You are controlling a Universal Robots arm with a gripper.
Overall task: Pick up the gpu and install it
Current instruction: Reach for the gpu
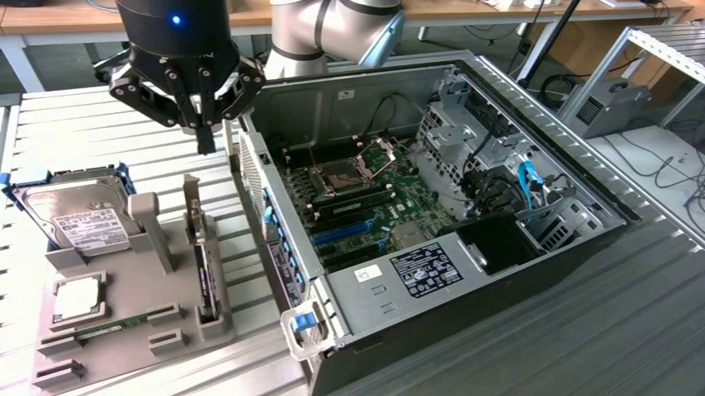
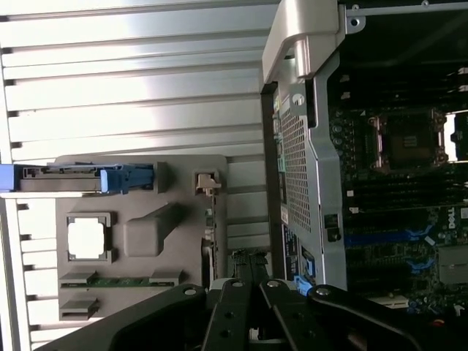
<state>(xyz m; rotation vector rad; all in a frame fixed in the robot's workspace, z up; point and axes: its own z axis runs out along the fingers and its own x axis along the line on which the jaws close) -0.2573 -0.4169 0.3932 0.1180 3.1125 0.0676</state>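
fingers (image 1: 205, 139) pressed together, empty | gpu (image 1: 201, 262) below them (upright, untouched)

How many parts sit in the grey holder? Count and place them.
4. Hard drive propped at the holder's far end; gpu on edge beside the computer case; processor flat behind the memory stick, which lies nearest the camera. Others may be hidden.

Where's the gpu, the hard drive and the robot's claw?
gpu (image 1: 201, 264): exterior view, upper edge of the card standing on its side.
hard drive (image 1: 79, 224): exterior view, its white label.
claw (image 1: 206, 147): exterior view, between its shut fingertips.
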